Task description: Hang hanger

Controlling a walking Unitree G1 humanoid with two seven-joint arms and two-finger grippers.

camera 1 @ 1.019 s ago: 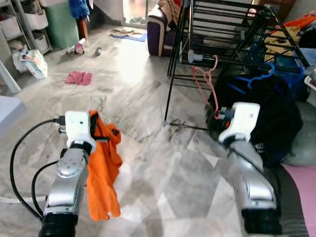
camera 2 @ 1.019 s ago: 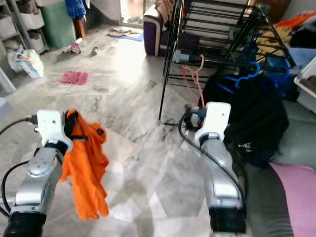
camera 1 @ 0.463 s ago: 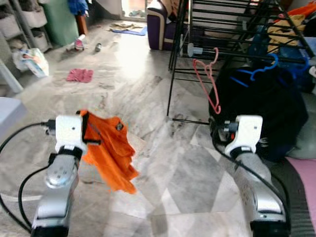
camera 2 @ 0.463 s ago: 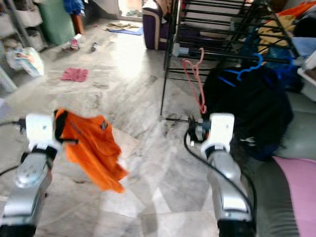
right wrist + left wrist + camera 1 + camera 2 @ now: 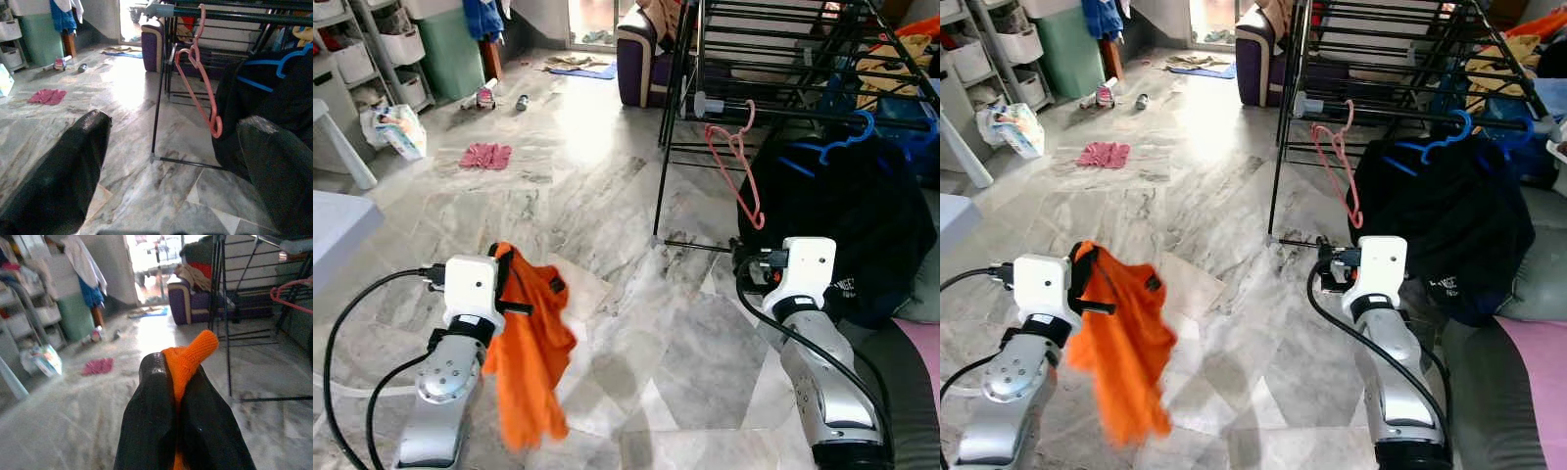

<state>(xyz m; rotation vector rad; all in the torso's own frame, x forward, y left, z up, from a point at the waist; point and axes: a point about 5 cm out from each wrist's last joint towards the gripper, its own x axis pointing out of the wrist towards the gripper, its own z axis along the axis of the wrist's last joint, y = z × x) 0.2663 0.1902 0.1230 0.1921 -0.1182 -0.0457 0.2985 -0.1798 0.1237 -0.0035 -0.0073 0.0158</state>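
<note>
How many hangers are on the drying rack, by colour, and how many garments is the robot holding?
Pink hangers: 1, hooked on the rack, bare.
Blue hangers: 2, carrying a black garment.
Orange garments held: 1, pinched in the left gripper.
Right gripper: open, holding 0.
Total: 3 hangers, 1 held garment.

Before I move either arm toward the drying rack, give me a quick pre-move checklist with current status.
1. Left gripper shut on the orange garment: ok, cloth pinched between its black fingers.
2. Right gripper free: ok, fingers spread wide, nothing between them.
3. Pink plastic hanger on the black metal drying rack: ok, hooked over a rail and hanging empty.
4. Right gripper lined up with the pink hanger: ok, the hanger sits ahead between the fingers, apart from them.
5. Garment off the marble floor: ok, it hangs clear below the left gripper.
6. Neighbouring blue hanger carrying the black garment close beside the pink one: not ok, snag risk.
</note>
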